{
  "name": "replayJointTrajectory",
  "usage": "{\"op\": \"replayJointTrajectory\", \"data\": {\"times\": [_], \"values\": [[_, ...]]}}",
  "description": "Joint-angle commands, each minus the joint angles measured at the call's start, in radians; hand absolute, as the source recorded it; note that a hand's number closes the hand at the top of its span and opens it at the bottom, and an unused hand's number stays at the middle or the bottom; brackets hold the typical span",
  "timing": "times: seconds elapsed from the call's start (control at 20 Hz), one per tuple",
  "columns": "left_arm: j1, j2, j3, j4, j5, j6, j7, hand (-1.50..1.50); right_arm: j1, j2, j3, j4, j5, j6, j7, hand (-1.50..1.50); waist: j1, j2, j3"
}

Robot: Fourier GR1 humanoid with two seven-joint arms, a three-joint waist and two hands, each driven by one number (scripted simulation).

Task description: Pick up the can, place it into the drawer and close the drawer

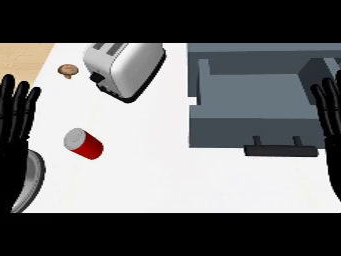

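Note:
A red can (84,144) with a silver top stands on the white counter (158,170), left of centre. The grey drawer (250,102) is pulled open at the right, its black handle (280,148) at the near side, and nothing shows inside it. My left hand (3,130) rests open at the left edge, fingers up, a short way left of the can. At the right edge my right hand (340,125) rests open too, fingers up, beside the drawer's right wall.
A silver toaster (123,69) lies at the back, between the can and the drawer. A small brown round object (69,70) sits at the back left. A grey rounded rim (30,182) shows by my left wrist.

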Motion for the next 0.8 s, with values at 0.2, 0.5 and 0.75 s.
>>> {"op": "replayJointTrajectory", "data": {"times": [0.2,0.5,0.75], "values": [[-0.014,0.119,-0.156,-0.001,0.367,-0.430,-0.062,-1.50,0.006,0.013,-0.010,0.019,0.010,-0.010,-0.053,-1.50,-0.053,0.014,-0.047],[0.095,0.440,-0.009,0.163,0.557,-0.731,0.021,-1.50,0.118,0.002,-0.031,0.056,0.008,-0.029,0.125,-1.50,-0.030,0.016,-0.045],[0.021,0.612,0.137,0.364,0.755,-0.930,-0.012,-1.50,0.155,-0.017,-0.060,-0.014,-0.019,-0.020,0.185,-1.50,-0.033,0.013,-0.043]]}}
